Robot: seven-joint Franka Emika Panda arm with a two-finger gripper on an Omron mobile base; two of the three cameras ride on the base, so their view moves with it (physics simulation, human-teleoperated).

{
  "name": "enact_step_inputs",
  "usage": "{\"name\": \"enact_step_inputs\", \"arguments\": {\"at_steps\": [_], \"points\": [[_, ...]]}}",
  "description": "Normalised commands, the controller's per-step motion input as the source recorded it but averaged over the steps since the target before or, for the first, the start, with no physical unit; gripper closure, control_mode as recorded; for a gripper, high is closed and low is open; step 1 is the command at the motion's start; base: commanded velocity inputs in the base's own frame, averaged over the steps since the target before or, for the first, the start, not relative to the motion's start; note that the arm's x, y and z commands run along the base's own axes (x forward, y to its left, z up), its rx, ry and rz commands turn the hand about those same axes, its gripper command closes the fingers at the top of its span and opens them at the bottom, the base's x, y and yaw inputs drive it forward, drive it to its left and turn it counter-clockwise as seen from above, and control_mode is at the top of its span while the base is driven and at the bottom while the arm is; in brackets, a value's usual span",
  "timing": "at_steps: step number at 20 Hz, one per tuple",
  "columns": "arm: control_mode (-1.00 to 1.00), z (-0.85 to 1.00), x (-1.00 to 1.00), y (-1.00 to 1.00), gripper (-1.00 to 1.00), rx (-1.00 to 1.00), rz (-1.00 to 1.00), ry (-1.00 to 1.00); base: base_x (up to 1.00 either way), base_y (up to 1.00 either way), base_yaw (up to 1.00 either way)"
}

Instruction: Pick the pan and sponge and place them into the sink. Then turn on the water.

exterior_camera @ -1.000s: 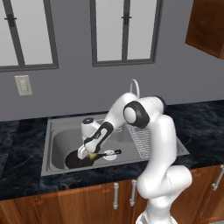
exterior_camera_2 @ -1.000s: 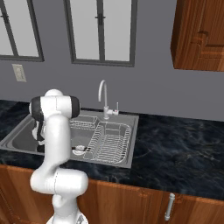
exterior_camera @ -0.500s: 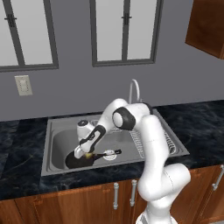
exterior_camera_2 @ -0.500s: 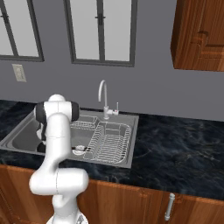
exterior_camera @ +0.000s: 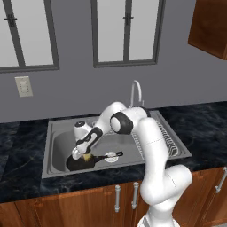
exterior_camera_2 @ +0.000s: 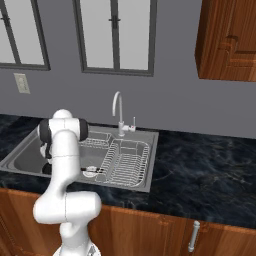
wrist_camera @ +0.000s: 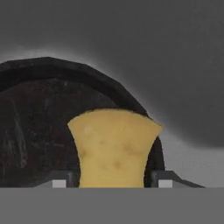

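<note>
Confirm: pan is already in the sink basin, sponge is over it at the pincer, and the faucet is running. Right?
Wrong on the faucet: the right base view shows no stream from its spout, so the water is off. The rest holds: the pan lies in the sink basin, and the hand view shows the sponge between the pincer fingertips, over the pan.

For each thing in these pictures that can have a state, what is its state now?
pan: lying in the sink basin, handle pointing toward the dish rack.
sponge: between the fingertips, over the pan.
gripper: low in the basin above the pan; it grips the sponge.
faucet: no stream visible.
sink: holds the pan.
dish rack: nothing in it.
</note>
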Motion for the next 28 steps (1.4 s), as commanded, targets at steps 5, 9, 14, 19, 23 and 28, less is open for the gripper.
{"name": "enact_step_inputs", "arguments": {"at_steps": [5, 9, 14, 19, 23, 28], "points": [[-1.0, 0.87, -0.48, 0.0, -1.0, 0.06, -0.07, 0.0, 0.0, 0.0, 0.0], [-1.0, 1.0, -0.83, -0.02, -1.0, 0.06, -0.16, 0.0, 0.0, 0.0, 0.0], [-1.0, 0.86, -1.0, -0.19, -1.0, 0.04, -0.23, 0.0, 0.0, 0.0, 0.0], [-1.0, 0.12, -0.32, -0.03, -1.0, 0.0, -0.05, 0.13, 0.0, 0.0, 0.0], [-1.0, 0.73, -0.6, -0.11, -1.0, 0.18, -0.46, 0.04, 0.0, 0.0, 0.0], [-1.0, 0.97, -0.71, -0.15, -1.0, 0.29, -0.63, 0.02, 0.0, 0.0, 0.0]]}}
